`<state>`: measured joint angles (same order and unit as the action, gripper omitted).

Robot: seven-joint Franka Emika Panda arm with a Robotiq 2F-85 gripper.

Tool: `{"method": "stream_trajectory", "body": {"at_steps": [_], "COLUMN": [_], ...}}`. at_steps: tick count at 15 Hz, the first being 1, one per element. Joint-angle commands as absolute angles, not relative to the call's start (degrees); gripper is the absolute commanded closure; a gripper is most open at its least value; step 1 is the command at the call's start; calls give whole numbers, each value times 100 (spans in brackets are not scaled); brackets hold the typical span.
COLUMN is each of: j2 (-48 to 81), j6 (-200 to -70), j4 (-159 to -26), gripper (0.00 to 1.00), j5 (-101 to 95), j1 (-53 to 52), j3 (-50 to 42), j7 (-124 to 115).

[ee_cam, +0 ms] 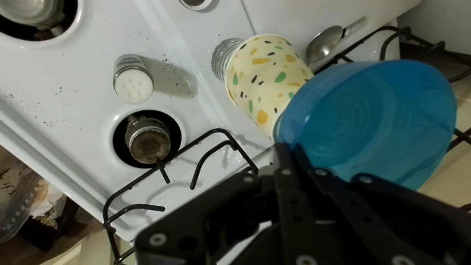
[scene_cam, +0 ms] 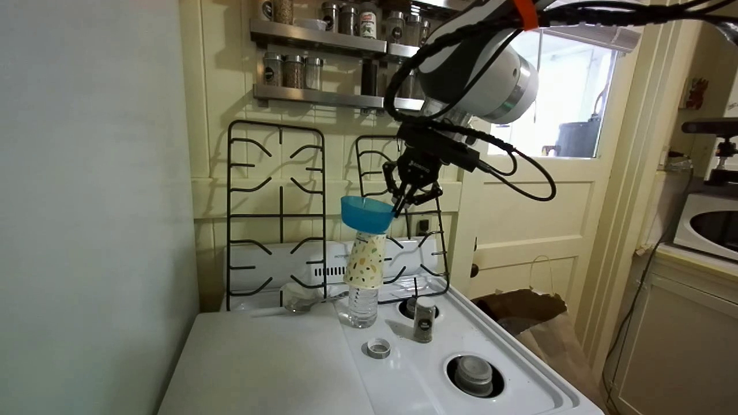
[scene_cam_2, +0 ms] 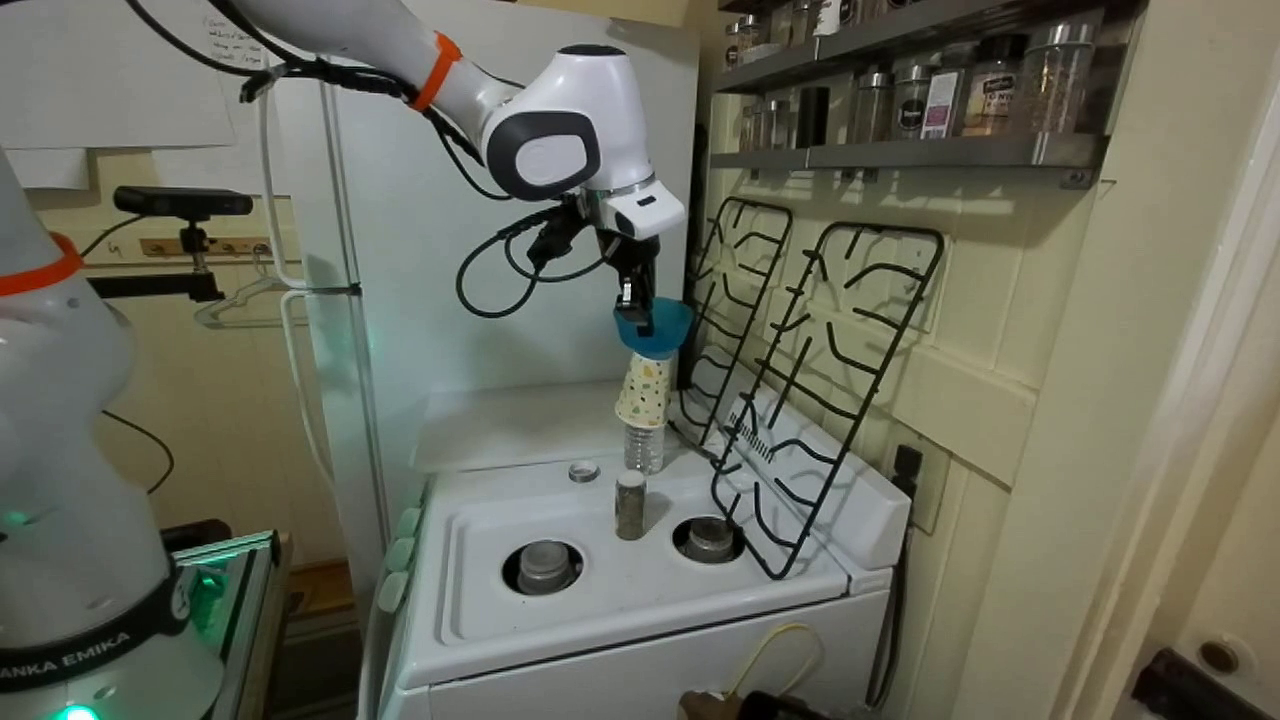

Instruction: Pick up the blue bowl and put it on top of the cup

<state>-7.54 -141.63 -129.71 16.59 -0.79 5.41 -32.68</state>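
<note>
Above the stove (scene_cam: 398, 383), in an exterior view, the blue bowl (scene_cam: 366, 217) is at twelve o'clock of the upturned speckled cup (scene_cam: 366, 262), which is set over a clear bottle (scene_cam: 363, 308) and leans slightly toward one o'clock. Bowl and cup look to be touching; whether the cup bears any weight I cannot tell. The bowl tilts, its rim lower toward three o'clock, where the gripper (scene_cam: 396, 212) meets it. It looks like thin, smooth plastic: probably light, a bit springy, hard to break, but apt to swivel in a one-sided hold. The cup looks like paper, so a sideways push would likely unseat it.

In an exterior view, the gripper (scene_cam_2: 640, 325) overlaps the bowl (scene_cam_2: 672, 325) from about eleven o'clock and hides part of its wall; the cup stands at six o'clock beneath.

In the wrist view, the fingertips (ee_cam: 282, 156) pinch the bowl's edge at roughly its eight o'clock, the jaws drawn almost together with what seems to be only the thin wall between them. The cup lies toward ten o'clock of the bowl. That rim is a sensible place to take hold, since it leaves the base free to settle; a level, central seat on the cup's narrow end is, I judge, what is wanted before letting go.
</note>
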Motion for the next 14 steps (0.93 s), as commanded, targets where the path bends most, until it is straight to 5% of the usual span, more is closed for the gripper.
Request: {"method": "stream_trajectory", "body": {"at_steps": [1,14], "j2": [-736,-753], "j6": [-14263,-13899], "j4": [-12865,-12893], "gripper": [99,99], "j5": [1542,1098], "j1": [-98,-91], "j3": [527,536], "j7": [-3438,-3820]}}
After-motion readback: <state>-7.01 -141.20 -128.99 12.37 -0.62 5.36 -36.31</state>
